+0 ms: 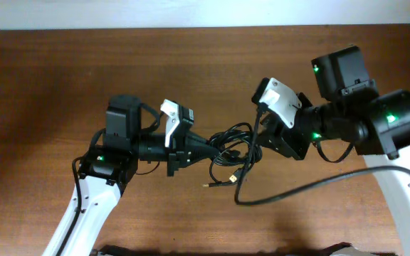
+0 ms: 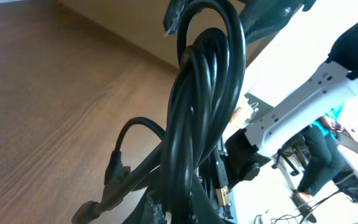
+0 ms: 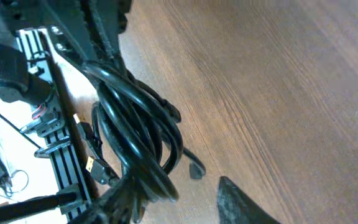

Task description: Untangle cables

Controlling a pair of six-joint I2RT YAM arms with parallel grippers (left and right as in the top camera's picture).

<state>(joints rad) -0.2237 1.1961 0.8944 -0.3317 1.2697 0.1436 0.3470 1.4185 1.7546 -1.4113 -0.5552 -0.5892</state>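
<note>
Overhead, the left gripper point(image 1: 201, 147) is clamped shut on the cables point(image 1: 235, 151), whose tangled loops hang just beyond its tips and reach the right gripper point(image 1: 262, 135), which stands partly open with the loops beside it, unclamped.

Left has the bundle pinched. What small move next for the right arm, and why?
Probably close the right gripper on one outer loop of the cables and ease it sideways: the left gripper clamps the tangle, and loops bunch between both.
</note>
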